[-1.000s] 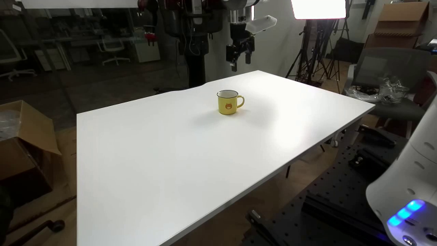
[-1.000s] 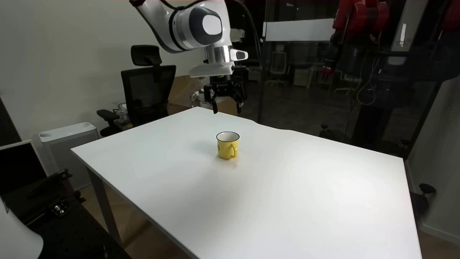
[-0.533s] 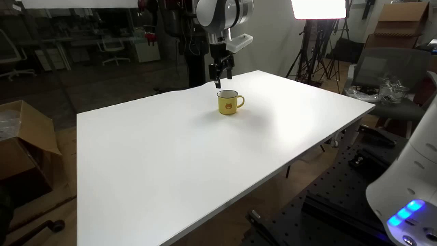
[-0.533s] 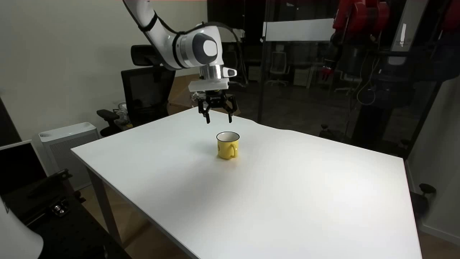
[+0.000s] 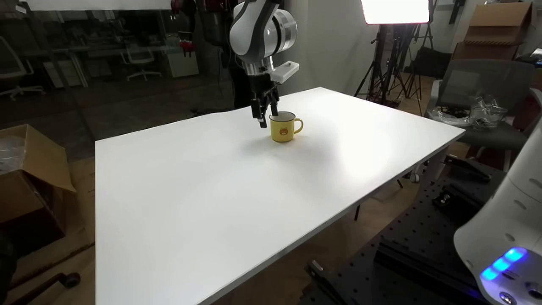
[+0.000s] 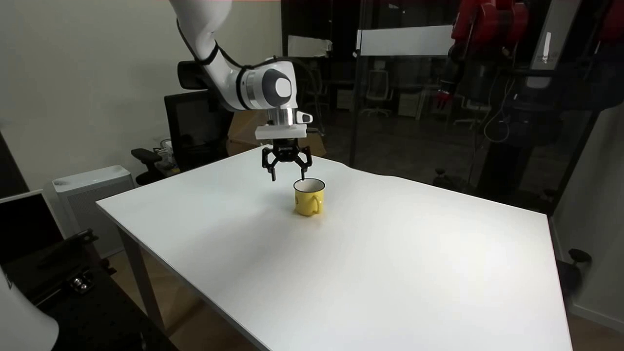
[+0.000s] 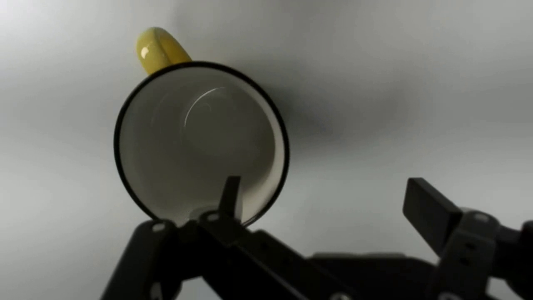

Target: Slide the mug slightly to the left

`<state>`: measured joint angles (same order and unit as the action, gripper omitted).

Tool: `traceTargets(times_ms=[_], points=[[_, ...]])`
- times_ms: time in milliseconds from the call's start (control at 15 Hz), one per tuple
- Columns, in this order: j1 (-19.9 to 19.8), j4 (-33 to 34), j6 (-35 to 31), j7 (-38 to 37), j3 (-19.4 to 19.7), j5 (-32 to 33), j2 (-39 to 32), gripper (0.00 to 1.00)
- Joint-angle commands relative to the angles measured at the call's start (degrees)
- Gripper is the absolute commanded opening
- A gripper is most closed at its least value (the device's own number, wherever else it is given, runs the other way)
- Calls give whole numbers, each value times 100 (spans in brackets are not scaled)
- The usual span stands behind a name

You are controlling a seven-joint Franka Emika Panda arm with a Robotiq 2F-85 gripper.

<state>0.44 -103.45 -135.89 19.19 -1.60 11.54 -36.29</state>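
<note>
The yellow mug (image 5: 282,130) stands upright on the white table in both exterior views (image 6: 308,201), with a dark line around its rim, a small face on its side and a loop handle. My gripper (image 5: 269,119) is open and empty, pointing down at about rim height beside the mug, also in an exterior view (image 6: 288,177). In the wrist view my gripper (image 7: 325,181) has its left finger across the lower edge of the mug's opening (image 7: 200,133) and its right finger over bare table. I cannot tell whether the left finger touches the mug.
The white table (image 5: 190,203) extends around the mug, with its back edge behind the gripper. A dark robot with red parts (image 6: 492,29) stands beyond the table. An office chair (image 6: 200,126) and a cardboard box (image 5: 34,178) are off the table.
My arm has come down toward the mug, moving left in both exterior views, and the fingers are now beside its rim. The gripper stays open. The mug has not moved.
</note>
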Motion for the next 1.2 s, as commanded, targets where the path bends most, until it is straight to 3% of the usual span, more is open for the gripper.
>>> traceTargets(times_ms=[0, 333, 400, 467, 1133], points=[[-73, 476, 294, 215, -41, 43, -270, 100], [-149, 636, 448, 353, -39, 15, -435, 100], [-157, 658, 480, 334, -25, 12, -458, 83], [-181, 672, 495, 342, -35, -15, -474, 73], [-230, 721, 539, 285, -12, -2, -508, 5]])
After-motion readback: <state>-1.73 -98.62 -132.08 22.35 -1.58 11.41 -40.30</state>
